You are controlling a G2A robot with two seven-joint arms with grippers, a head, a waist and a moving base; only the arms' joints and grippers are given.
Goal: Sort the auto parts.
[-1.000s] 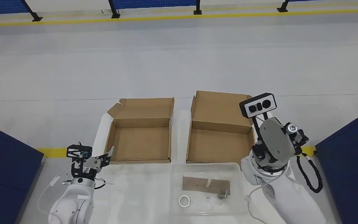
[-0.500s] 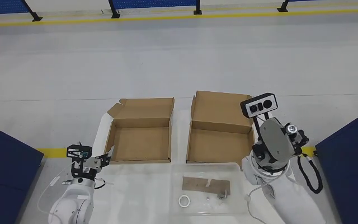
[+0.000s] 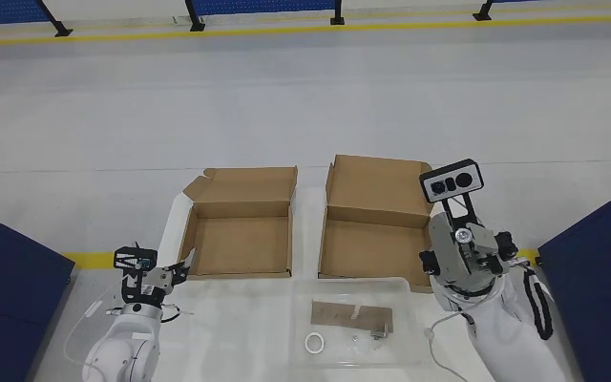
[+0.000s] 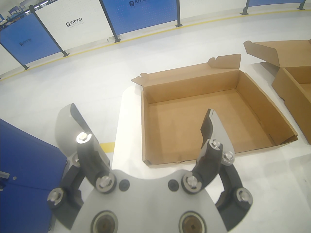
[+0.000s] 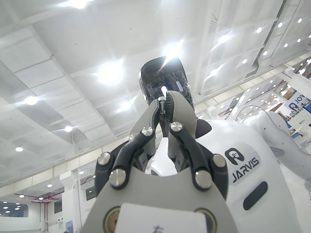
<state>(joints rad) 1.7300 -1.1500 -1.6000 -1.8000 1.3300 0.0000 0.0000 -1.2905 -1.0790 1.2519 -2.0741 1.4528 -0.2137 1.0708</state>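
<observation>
The right gripper (image 5: 164,104) is pinching a small screw (image 5: 162,100) between its closed fingertips, and the fingers are pointing up toward the ceiling lights (image 5: 111,71). I judge the step in hand to be carrying this one part away from the clear tray (image 3: 334,294) toward a box. Both the left box (image 3: 239,244) and the right box (image 3: 368,248) are lying open and looking bare inside, so the sorting seems to be only beginning. The next move is calling for the wrist to roll downward over one box, probably the right one since it is just beside the right arm (image 3: 463,256), and then for the fingers to part low enough that the screw is not bouncing out. Which box this part belongs in I cannot tell. The right wrist view is giving the grip itself, with the screw sitting at the very tips, a thin hold. The top view is giving the layout: a white ring (image 3: 314,342), a cardboard strip (image 3: 348,313) and some small metal bits (image 3: 368,336) are waiting in the tray. The left gripper (image 3: 181,263) is resting at the left box's near corner. The left wrist view is showing that gripper (image 4: 141,112) with its fingers spread wide and holding nothing, facing into the left box (image 4: 192,83).
</observation>
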